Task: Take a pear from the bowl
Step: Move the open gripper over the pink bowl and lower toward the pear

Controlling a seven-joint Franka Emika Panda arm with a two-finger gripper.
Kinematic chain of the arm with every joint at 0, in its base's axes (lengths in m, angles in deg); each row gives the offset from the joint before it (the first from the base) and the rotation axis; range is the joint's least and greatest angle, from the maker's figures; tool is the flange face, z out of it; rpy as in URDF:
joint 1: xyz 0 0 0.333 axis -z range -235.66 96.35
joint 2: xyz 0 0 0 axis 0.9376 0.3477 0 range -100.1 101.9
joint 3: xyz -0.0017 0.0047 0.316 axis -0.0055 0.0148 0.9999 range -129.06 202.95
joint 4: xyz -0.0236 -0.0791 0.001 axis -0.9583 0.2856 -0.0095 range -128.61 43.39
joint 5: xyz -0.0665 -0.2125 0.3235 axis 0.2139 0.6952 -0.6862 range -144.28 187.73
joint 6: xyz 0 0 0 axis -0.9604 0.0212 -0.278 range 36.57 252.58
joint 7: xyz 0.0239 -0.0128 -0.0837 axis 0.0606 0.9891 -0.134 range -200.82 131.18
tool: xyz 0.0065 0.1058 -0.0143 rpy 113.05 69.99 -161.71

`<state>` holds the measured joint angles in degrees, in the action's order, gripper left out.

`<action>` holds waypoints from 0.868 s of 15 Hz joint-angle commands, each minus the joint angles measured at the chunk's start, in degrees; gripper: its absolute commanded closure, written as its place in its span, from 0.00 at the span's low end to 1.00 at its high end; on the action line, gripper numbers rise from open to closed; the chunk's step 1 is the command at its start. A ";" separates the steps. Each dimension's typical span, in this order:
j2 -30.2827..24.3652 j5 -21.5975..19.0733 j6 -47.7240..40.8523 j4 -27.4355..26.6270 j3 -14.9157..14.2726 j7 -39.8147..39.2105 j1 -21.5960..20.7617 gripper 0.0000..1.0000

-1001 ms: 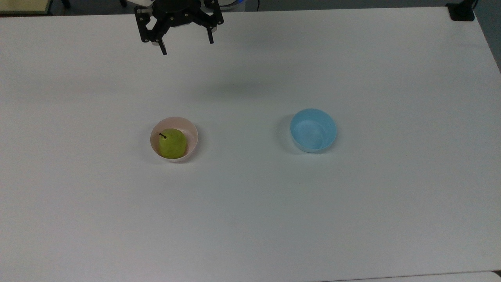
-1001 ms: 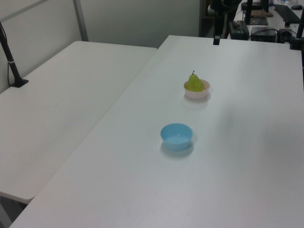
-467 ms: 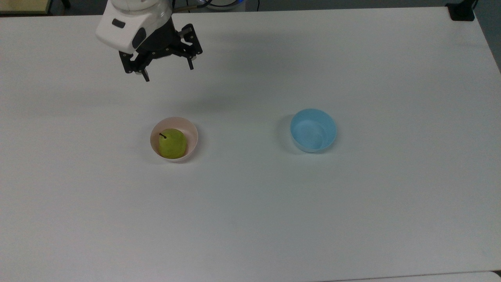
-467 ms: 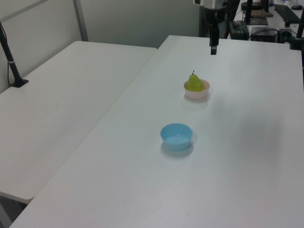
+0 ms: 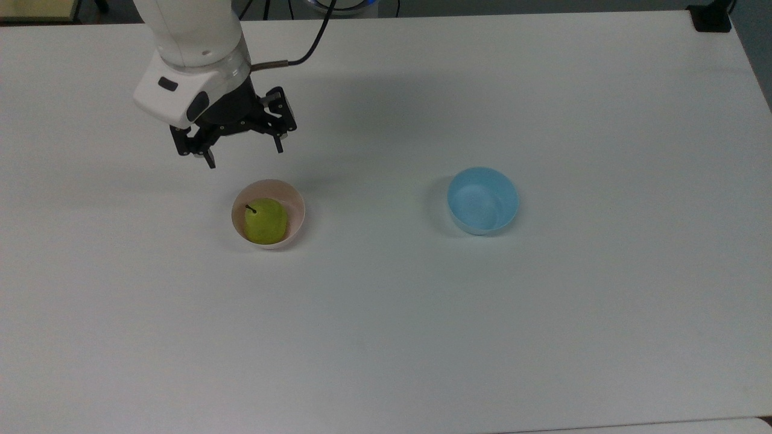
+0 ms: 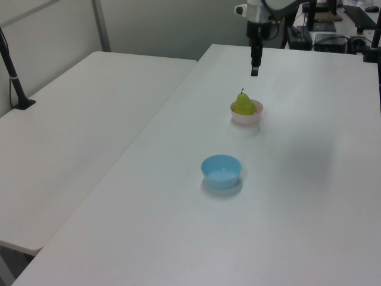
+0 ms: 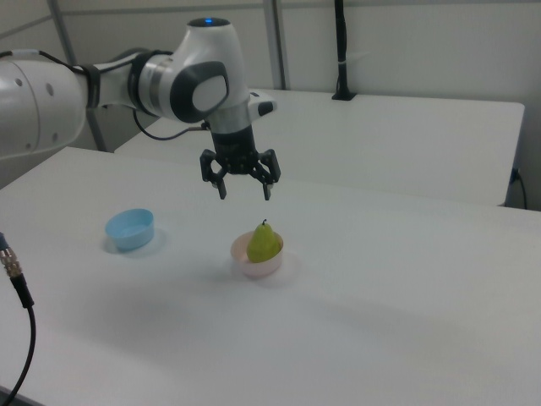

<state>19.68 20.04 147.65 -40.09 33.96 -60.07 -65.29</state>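
Hand up in the air, fingers spread wide, holding nothing. Wide like that, most likely, to fit around the pear from both sides

Pear just below the hand and a bit toward the top view's bottom, sitting in the pink bowl. Standing up, stem pointing at the hand, so easy to grab from above. Taking up most of the bowl, with only a thin bit of room at the sides. In the right view, hand hanging above the pear, not touching it, slightly to the right view's left of it

Blue bowl well away from the hand, toward the top view's right. Nothing in it. Both bowls on the white table, well apart

Not picked up yet. Next, probably: slide over the pear, go down, squeeze gently. Fingers might bump the bowl rim and push it
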 commanded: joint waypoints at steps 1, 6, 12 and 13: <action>1.95 0.72 4.36 -1.64 -0.53 1.17 -0.32 0.00; 5.03 1.77 9.63 -2.87 -0.53 1.17 -0.41 0.00; 7.41 2.56 11.47 -3.05 -0.53 1.17 -0.93 0.08; 7.41 2.65 12.52 -3.22 -0.44 1.17 -0.85 0.11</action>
<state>27.26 21.15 157.11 -42.10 33.80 -60.01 -65.42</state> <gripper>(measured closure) 0.026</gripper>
